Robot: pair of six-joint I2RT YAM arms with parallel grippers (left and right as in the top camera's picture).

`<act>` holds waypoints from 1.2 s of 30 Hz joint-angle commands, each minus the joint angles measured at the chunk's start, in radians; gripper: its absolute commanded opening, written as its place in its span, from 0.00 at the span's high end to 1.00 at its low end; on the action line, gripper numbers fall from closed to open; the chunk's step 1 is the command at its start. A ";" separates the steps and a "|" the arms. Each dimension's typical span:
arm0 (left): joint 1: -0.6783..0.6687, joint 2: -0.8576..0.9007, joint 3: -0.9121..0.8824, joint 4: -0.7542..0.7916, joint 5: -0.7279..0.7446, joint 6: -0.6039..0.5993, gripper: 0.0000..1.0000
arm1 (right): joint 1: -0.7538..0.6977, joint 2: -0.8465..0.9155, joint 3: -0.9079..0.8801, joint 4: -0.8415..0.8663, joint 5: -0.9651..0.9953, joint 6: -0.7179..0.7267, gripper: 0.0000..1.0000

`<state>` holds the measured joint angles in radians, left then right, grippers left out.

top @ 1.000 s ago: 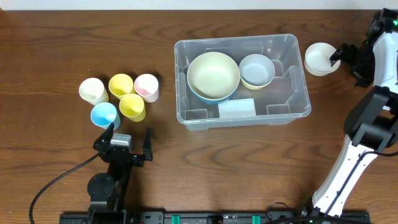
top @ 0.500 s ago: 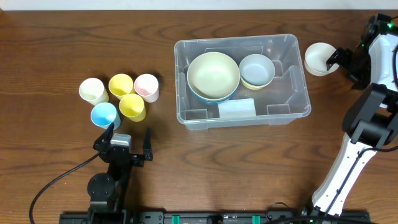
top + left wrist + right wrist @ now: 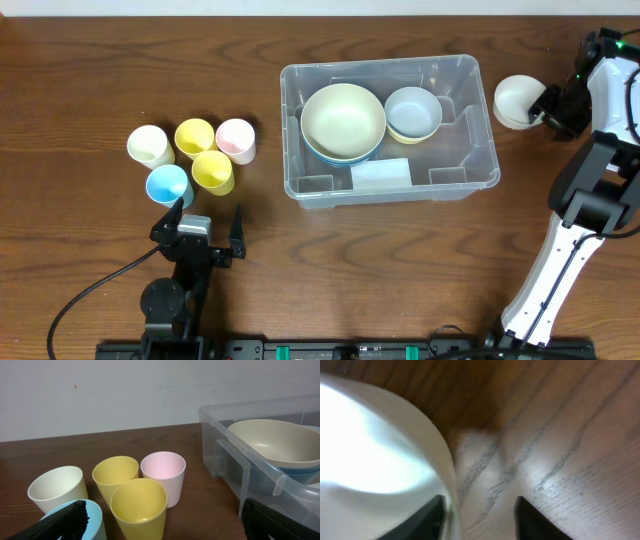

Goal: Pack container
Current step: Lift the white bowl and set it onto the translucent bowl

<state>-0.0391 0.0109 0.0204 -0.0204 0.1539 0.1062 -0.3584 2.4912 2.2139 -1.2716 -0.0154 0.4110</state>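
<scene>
Container sat mid-way across the desk, holding a large cream bowl and a smaller pale-blue bowl. Right hand straddled the rim of a white bowl just right of it, fingers apart, not clamped; left hand stood released near 5 cups.

1. The overhead view looks straight down from far above; the container lies just right of centre.
2. The left wrist view sits low, left of the container, facing the cups, with the container off to the right.
3. The right wrist view presses close on the white bowl, right of the container.
4. The overhead view shares all three.
</scene>
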 commanded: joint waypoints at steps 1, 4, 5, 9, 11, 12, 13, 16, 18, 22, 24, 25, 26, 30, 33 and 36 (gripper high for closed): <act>0.006 -0.005 -0.016 -0.035 0.018 0.010 0.02 | 0.003 0.011 0.002 -0.003 0.000 0.000 0.75; 0.006 -0.005 -0.016 -0.035 0.018 0.010 0.02 | 0.001 0.011 0.002 -0.008 0.000 0.003 0.99; 0.006 -0.005 -0.016 -0.035 0.018 0.010 0.02 | 0.001 0.011 0.002 -0.011 0.000 0.003 0.99; 0.006 -0.005 -0.016 -0.035 0.018 0.010 0.02 | -0.011 -0.013 0.013 -0.019 0.009 0.003 0.99; 0.006 -0.005 -0.016 -0.035 0.018 0.010 0.02 | -0.021 -0.043 0.029 -0.033 0.015 0.003 0.99; 0.006 -0.005 -0.016 -0.035 0.018 0.010 0.02 | -0.029 -0.070 0.050 -0.048 0.014 0.003 0.99; 0.006 -0.005 -0.016 -0.035 0.018 0.010 0.02 | -0.031 -0.085 0.064 -0.056 0.014 0.003 0.99; 0.006 -0.005 -0.016 -0.035 0.018 0.010 0.02 | -0.038 -0.184 0.142 -0.100 -0.024 0.003 0.99; 0.006 -0.005 -0.016 -0.035 0.018 0.010 0.02 | -0.031 -0.267 0.183 -0.110 -0.066 0.002 0.99; 0.006 -0.005 -0.016 -0.035 0.018 0.010 0.02 | 0.033 -0.477 0.204 -0.091 -0.148 -0.018 0.99; 0.006 -0.005 -0.016 -0.035 0.018 0.010 0.02 | 0.104 -0.568 0.204 -0.073 -0.141 -0.059 0.99; 0.006 -0.005 -0.016 -0.035 0.018 0.010 0.02 | 0.150 -0.602 0.204 -0.072 -0.138 -0.078 0.99; 0.006 -0.005 -0.016 -0.035 0.018 0.010 0.02 | 0.196 -0.627 0.204 -0.074 -0.138 -0.100 0.99; 0.006 -0.005 -0.016 -0.035 0.018 0.010 0.02 | 0.373 -0.635 0.188 -0.099 -0.065 -0.108 0.99; 0.006 -0.005 -0.016 -0.035 0.018 0.010 0.02 | 0.457 -0.600 0.120 -0.097 0.000 -0.067 0.99; 0.006 -0.005 -0.016 -0.035 0.018 0.010 0.02 | 0.497 -0.552 0.025 -0.069 0.005 -0.055 0.99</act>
<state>-0.0391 0.0109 0.0204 -0.0208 0.1539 0.1062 0.1108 1.8320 2.3352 -1.3449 -0.0692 0.3378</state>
